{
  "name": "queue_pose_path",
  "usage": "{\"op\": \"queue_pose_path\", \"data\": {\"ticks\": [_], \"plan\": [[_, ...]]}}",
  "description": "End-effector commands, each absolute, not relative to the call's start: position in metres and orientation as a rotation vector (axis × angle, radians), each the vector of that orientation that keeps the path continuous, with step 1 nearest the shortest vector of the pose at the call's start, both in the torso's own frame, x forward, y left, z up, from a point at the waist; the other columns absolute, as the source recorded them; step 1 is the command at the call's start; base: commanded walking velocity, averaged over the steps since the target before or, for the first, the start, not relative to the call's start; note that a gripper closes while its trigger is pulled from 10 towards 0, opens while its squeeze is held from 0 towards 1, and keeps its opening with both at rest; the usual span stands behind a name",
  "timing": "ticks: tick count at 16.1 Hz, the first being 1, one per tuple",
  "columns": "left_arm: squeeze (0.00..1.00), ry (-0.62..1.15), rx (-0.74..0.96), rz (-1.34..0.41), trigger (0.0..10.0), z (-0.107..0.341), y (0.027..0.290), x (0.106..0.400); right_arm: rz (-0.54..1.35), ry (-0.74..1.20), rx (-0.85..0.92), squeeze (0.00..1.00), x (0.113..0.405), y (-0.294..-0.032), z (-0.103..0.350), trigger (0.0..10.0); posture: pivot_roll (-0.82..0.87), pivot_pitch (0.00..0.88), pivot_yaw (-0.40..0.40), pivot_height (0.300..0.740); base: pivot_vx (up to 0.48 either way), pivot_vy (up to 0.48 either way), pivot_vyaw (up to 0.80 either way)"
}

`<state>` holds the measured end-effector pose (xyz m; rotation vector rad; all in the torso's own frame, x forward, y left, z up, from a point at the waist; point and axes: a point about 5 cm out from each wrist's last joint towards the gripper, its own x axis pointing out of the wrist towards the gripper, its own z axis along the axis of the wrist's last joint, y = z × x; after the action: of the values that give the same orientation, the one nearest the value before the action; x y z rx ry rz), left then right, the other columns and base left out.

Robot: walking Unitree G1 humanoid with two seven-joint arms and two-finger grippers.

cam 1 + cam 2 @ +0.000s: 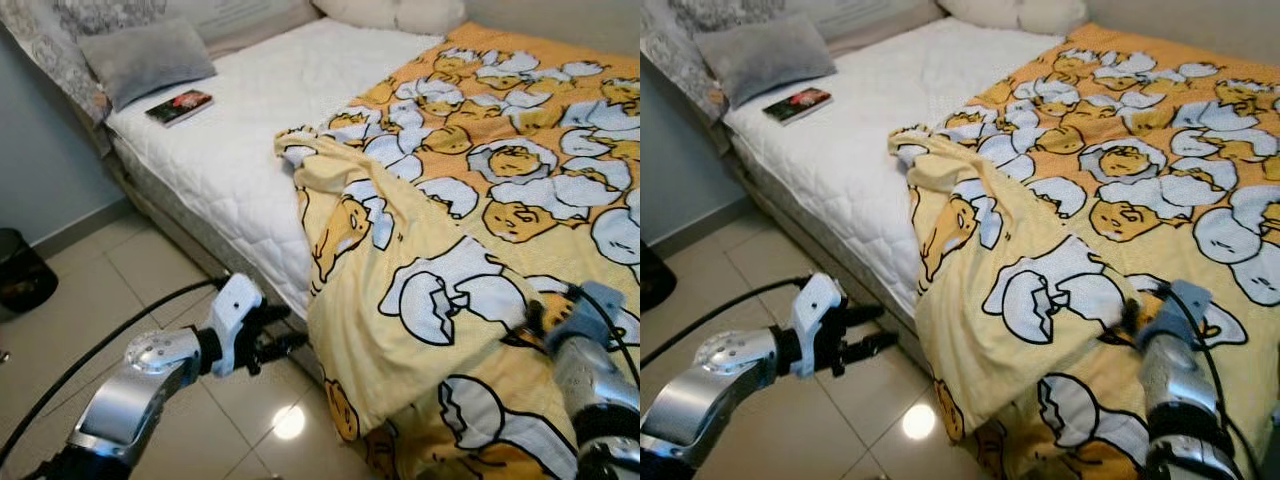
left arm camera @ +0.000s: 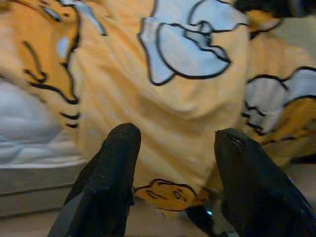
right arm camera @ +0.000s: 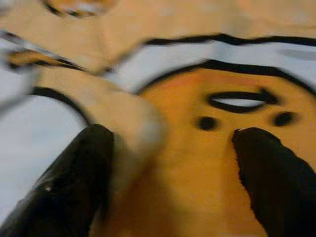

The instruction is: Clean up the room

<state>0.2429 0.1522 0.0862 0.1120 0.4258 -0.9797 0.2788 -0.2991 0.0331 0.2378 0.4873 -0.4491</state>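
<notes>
The left gripper [image 1: 285,338] reaches forward above the floor [image 1: 120,290], fingers apart, near the yellow blanket [image 1: 400,300] draped over the bed's [image 1: 240,150] near edge. The right gripper [image 3: 168,163] presses on the blanket, fingers apart.

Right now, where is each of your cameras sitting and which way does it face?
Left eye: on the head, looking down at the bed and yellow blanket; left gripper open over the floor.
Right eye: beside it, same scene; right gripper against the blanket.
Left wrist: along its open fingers toward the blanket's hanging edge.
Right wrist: close over the blanket, fingers apart.
All four share the blanket.
</notes>
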Motion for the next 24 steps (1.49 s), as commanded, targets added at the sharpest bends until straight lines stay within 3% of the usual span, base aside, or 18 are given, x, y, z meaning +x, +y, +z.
{"op": "queue_pose_path", "data": {"ticks": [1, 10, 20, 24], "plan": [[0.00, 0.441, 0.121, -0.998, 10.0, 0.086, 0.155, 0.240, -0.388, 0.450, 0.308, 0.00, 0.287, -0.289, 0.035, 0.0, -0.07, 0.000, 0.077, 0.740, 0.000, 0.000, 0.00], [0.00, 0.485, 0.122, -0.981, 10.0, 0.063, 0.179, 0.242, -0.321, 0.473, 0.384, 0.00, 0.296, -0.275, 0.028, 0.0, -0.07, 0.000, 0.074, 0.740, 0.000, 0.000, 0.00], [0.00, 0.466, 0.127, -1.000, 10.0, 0.064, 0.171, 0.255, -0.264, 0.436, 0.386, 0.00, 0.304, -0.269, 0.035, 0.0, -0.07, 0.000, 0.078, 0.740, 0.000, 0.000, 0.00], [0.00, 0.470, 0.134, -0.977, 10.0, 0.064, 0.180, 0.257, -0.099, 0.404, 0.317, 0.00, 0.319, -0.255, 0.050, 0.0, -0.07, 0.000, 0.080, 0.740, 0.000, 0.000, 0.00]]}}
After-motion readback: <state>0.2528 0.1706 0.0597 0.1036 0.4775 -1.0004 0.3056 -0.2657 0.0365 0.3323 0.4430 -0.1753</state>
